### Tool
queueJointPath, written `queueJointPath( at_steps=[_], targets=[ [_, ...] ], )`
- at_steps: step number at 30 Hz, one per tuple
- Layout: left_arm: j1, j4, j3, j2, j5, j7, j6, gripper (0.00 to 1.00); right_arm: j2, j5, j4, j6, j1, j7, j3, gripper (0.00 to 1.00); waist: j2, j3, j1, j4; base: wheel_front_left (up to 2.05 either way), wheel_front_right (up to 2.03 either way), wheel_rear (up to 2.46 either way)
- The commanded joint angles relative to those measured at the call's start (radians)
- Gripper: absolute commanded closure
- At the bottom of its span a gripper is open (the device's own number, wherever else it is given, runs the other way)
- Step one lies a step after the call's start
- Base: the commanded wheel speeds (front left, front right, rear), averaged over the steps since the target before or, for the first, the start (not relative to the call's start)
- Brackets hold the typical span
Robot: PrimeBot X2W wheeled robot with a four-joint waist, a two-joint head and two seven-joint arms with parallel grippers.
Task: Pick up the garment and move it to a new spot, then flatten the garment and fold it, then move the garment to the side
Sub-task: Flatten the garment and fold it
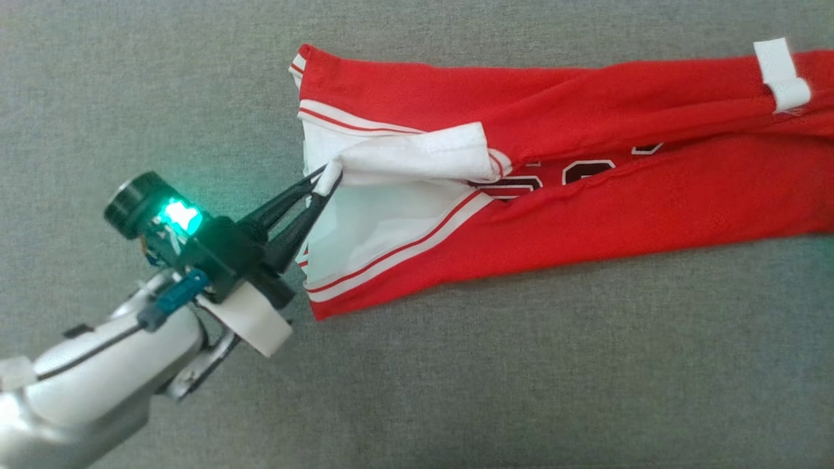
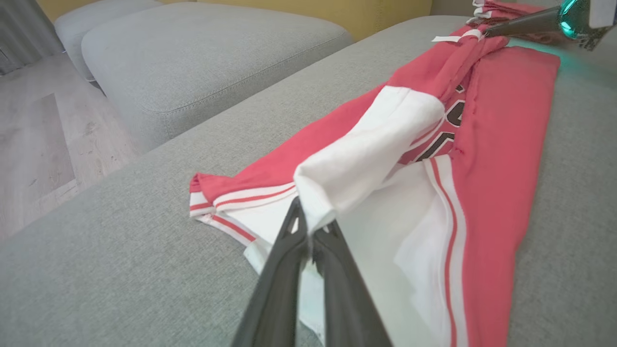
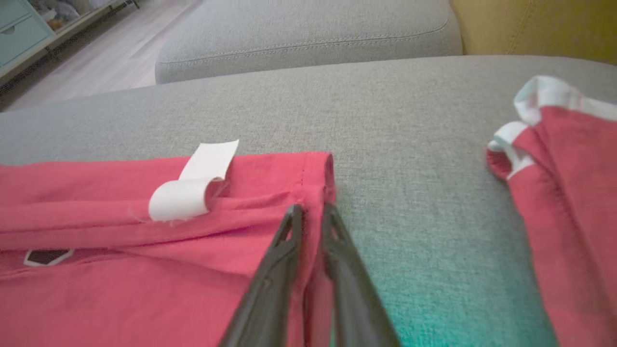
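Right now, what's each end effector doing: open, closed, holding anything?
Left end effector: closed on the garment.
Right end effector: at its red hem; cannot tell.

The pale left forearm (image 1: pixel 111 371) slants up behind the left jaws, and its dark wrist (image 1: pixel 221 251) glows green. The long fingers (image 1: pixel 287 212) press together, so the left jaws pinch a fold of the garment (image 1: pixel 586 202) at their tips. The right jaws stand a slit apart, with cloth in the gap between them; whether they grip it is unclear.
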Motion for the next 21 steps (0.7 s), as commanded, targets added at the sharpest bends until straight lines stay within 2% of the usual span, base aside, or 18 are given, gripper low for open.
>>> queueJointPath(
  at_steps=[1, 2, 7, 12, 16, 17, 21],
  targets=[
    [-0.003, -0.005, 0.042, 0.021, -0.005, -0.017, 0.013, 0.56, -0.031, -0.009, -0.001, -0.001, 0.041, -0.014, -0.021, 0.0, -0.0001, -0.005, 0.0, -0.002, 0.0, 0.0, 0.0],
    [0.005, 0.009, 0.044, 0.009, -0.006, -0.029, 0.024, 0.0, -0.023, -0.015, 0.003, -0.001, 0.048, -0.014, -0.039, 0.0, -0.0001, -0.01, 0.0, -0.003, 0.0, 0.0, 0.0],
    [0.084, 0.075, 0.086, -0.073, -0.029, -0.111, 0.129, 0.0, 0.021, -0.065, 0.011, -0.001, 0.124, -0.014, -0.17, 0.0, -0.0001, -0.059, 0.0, -0.01, 0.0, 0.0, 0.0],
    [0.219, 0.113, 0.18, -0.18, -0.043, -0.147, 0.241, 0.0, 0.111, -0.132, -0.03, -0.001, 0.265, -0.014, -0.335, 0.0, -0.0001, -0.123, 0.0, -0.006, 0.0, 0.0, 0.0],
    [0.342, 0.095, 0.304, -0.264, 0.058, -0.149, 0.31, 0.0, 0.187, -0.175, -0.056, -0.001, 0.365, -0.014, -0.427, 0.0, -0.0001, -0.168, 0.0, 0.014, 0.0, 0.0, 0.0],
    [0.403, 0.089, 0.354, -0.3, 0.122, -0.149, 0.333, 0.0, 0.216, -0.19, -0.05, -0.001, 0.391, -0.014, -0.461, 0.0, -0.0001, -0.186, 0.0, 0.031, 0.0, 0.0, 0.0],
    [0.508, 0.067, 0.433, -0.373, 0.243, -0.149, 0.348, 0.0, 0.268, -0.232, 0.004, -0.001, 0.382, 0.01, -0.541, 0.0, -0.0001, -0.208, 0.0, 0.072, 0.0, 0.0, 0.0]
  ],
)
